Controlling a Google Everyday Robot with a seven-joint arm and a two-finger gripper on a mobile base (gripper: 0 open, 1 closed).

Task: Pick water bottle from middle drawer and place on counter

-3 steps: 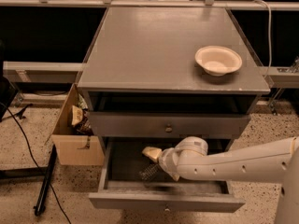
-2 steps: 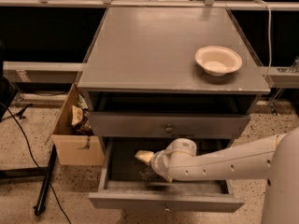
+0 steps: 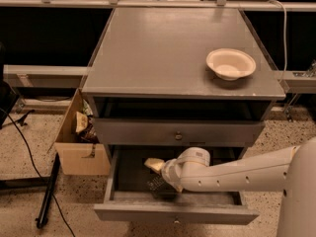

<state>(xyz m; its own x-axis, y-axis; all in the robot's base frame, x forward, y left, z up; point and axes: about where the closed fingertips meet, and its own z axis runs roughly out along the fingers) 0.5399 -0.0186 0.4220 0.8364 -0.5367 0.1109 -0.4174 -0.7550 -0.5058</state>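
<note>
A grey-painted drawer cabinet is seen from above and in front, its broad flat counter [image 3: 163,48] filling the upper half of the view. A white bowl [image 3: 230,63] sits on the counter near its right edge, closer to the front than the back. Below the counter's front edge is a dark open gap, then a grey drawer front with a brass-coloured knob [image 3: 178,136]. Beneath that, the middle drawer [image 3: 175,214] is pulled well out toward the viewer, showing its dark inner floor. A white robot arm [image 3: 237,174] reaches in from the right, low across the open drawer. Its hand [image 3: 155,166] is down inside the drawer, left of centre. The hand is spread open. The water bottle [image 3: 156,183], small, clear and crinkled, lies on the drawer floor right under the hand, near the drawer's front wall. A cardboard box [image 3: 79,154] stands on the speckled floor just left of the cabinet.
</note>
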